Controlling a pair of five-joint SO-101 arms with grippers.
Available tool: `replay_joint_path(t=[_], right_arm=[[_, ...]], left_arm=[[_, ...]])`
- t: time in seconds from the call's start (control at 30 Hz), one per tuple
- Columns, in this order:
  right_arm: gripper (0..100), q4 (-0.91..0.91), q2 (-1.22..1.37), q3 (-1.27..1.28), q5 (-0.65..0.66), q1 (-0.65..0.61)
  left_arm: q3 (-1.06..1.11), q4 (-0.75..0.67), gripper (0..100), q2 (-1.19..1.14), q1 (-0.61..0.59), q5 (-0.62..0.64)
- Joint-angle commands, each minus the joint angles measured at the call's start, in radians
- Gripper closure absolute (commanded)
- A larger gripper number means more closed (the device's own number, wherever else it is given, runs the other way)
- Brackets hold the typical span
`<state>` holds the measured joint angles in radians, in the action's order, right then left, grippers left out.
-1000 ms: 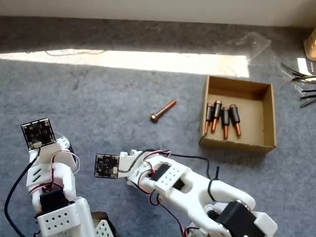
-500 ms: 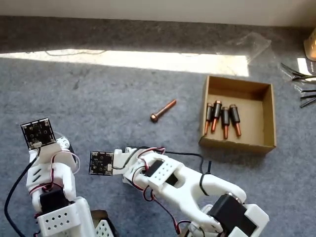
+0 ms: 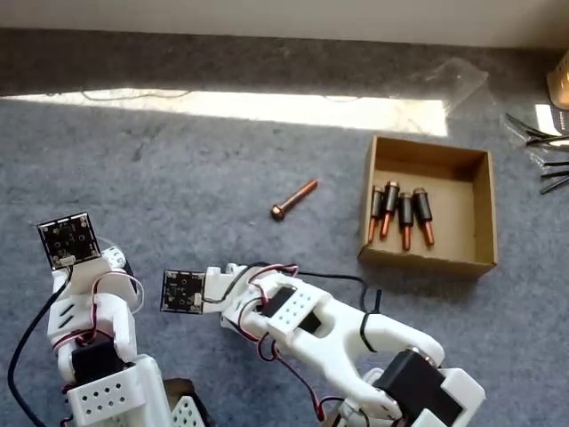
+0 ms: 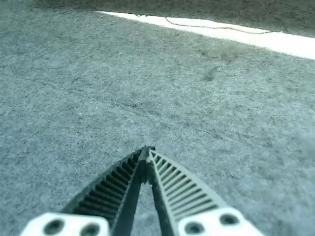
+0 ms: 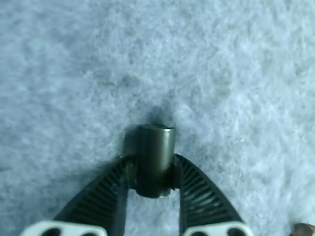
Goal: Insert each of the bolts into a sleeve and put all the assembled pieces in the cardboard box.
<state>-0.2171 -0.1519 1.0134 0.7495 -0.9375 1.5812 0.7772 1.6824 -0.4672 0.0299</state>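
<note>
My right gripper is shut on a dark cylindrical sleeve, which stands nearly on end against the grey carpet. In the high view the right arm lies low across the near middle. A copper bolt rests alone on the carpet farther out, left of the cardboard box. Several assembled pieces lie side by side inside the box. My left gripper is shut with nothing in it, over bare carpet; its arm stands at the near left.
A clear plastic bag lies beyond the box. Black ties are at the right edge. A thin cable runs along the sunlit strip at the back. Open carpet stretches between the arms and the bolt.
The right arm has shifted left and slightly farther out with the sleeve, then held still. The left arm, bolt and box have not moved.
</note>
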Motion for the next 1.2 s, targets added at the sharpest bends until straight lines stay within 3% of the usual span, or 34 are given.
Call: replay_joint_path(t=[0.0, 0.13, 0.23, 0.5, 0.87, 1.17], right_arm=[[97.8, -0.217, -0.097, -0.071, -0.008, 0.021], [97.8, -0.450, -0.203, -0.136, -0.009, 0.002], [97.6, -0.527, -0.286, -0.150, -0.011, 0.008], [81.6, -0.524, -0.423, -0.142, -0.011, 0.030], [81.4, -0.522, -0.435, -0.127, -0.009, 0.039], [81.4, -0.383, -0.423, -0.163, -0.009, 0.188]], left_arm=[[-0.002, -0.028, 99, 0.018, -0.007, -0.008], [-0.002, -0.028, 99, 0.018, -0.007, -0.008], [-0.002, -0.028, 99, 0.018, -0.007, -0.008], [-0.002, -0.028, 99, 0.018, -0.007, -0.008], [-0.001, -0.028, 99, 0.018, -0.007, -0.008], [-0.001, -0.028, 99, 0.018, -0.007, -0.008]])
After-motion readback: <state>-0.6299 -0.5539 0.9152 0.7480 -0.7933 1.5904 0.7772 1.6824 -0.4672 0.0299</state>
